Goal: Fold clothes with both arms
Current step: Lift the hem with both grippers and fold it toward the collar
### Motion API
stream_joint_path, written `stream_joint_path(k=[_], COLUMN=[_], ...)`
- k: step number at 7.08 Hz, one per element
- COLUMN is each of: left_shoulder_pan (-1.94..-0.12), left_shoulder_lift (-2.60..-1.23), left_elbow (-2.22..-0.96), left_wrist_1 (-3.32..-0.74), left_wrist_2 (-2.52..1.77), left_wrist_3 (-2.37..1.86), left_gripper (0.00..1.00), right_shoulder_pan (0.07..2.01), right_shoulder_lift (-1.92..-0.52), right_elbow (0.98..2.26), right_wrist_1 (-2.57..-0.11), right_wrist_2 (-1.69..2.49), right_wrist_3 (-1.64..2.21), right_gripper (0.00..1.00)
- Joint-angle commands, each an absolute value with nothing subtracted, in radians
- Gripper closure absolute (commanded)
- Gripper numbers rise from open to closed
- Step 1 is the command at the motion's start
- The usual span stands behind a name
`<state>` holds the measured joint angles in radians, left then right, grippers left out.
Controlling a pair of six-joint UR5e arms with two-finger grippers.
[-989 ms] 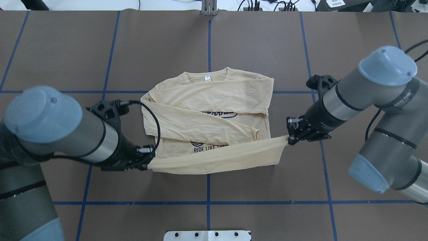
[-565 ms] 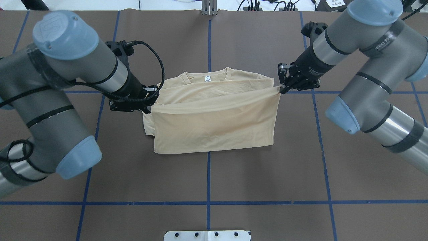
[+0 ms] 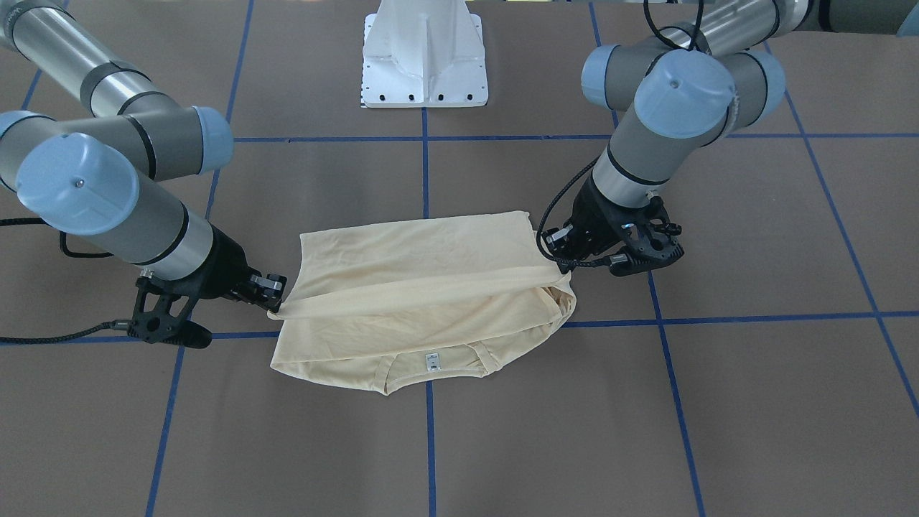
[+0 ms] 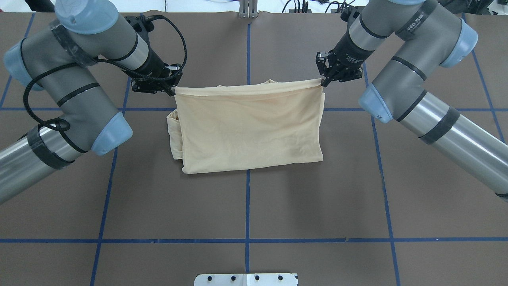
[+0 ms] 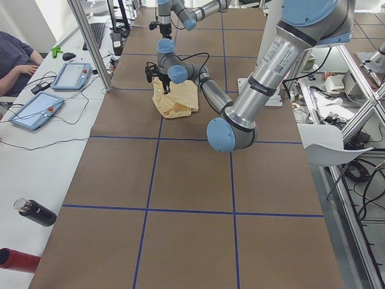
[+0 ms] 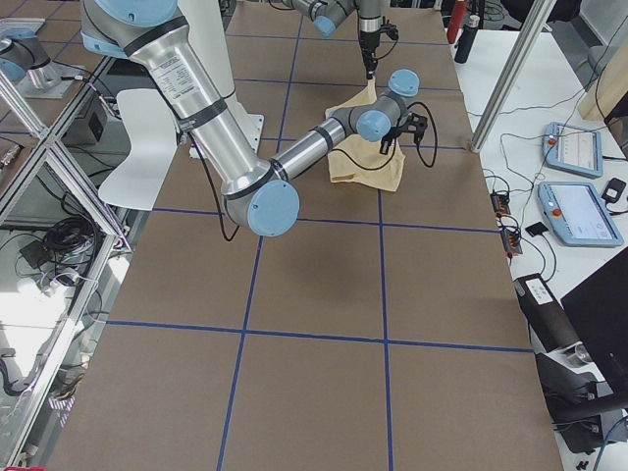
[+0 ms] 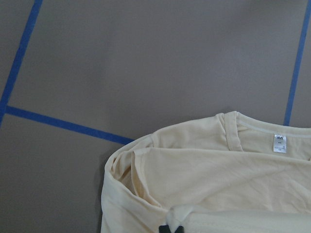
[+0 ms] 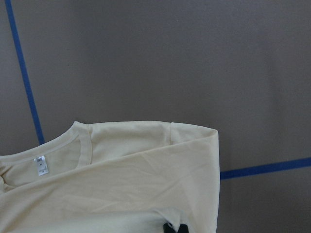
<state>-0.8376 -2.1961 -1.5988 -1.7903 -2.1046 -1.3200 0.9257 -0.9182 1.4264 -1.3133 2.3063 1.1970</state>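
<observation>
The pale cream-yellow shirt (image 4: 250, 127) lies mid-table, its lower half doubled over the upper half so the print is hidden. My left gripper (image 4: 173, 88) is shut on the hem's left corner and my right gripper (image 4: 322, 81) on its right corner. The hem is stretched between them just above the shoulders. From across the table the shirt (image 3: 416, 266) shows the raised hem short of the collar, with the left gripper (image 3: 556, 267) and right gripper (image 3: 276, 305) at its ends. The neck label (image 7: 279, 143) and collar (image 8: 80, 141) show in the wrist views.
Blue tape lines cross the brown table cover (image 4: 246, 206). The white pedestal base (image 3: 425, 57) stands at the robot's side. A metal post (image 4: 248, 8) is at the far edge. A person (image 5: 15, 60) sits at a side desk with tablets; a black bottle (image 5: 36, 212) lies there.
Both grippers have carried the hem from the near side across the shirt to the far, collar end. The print, sleeves and neck label are now covered in the overhead view.
</observation>
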Motion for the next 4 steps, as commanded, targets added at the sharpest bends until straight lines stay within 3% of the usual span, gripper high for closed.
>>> stream_joint_path(k=[1, 4], left_shoulder_pan=[-0.836, -0.811], left_shoulder_lift=[-2.232, -2.295], left_elbow=[-1.380, -1.295], left_wrist_1=[-2.063, -2.106], left_wrist_2=[-2.105, -2.103], left_wrist_3=[-1.414, -1.466], left_gripper=[1.00, 1.00], right_shoulder_pan=[0.913, 0.879], right_shoulder_lift=[-0.876, -0.874], right_elbow=[1.291, 1.267], right_wrist_1=[-1.223, -1.212], right_wrist_2=[2.301, 2.261], right_wrist_3=[1.197, 1.197], right_gripper=[1.00, 1.00])
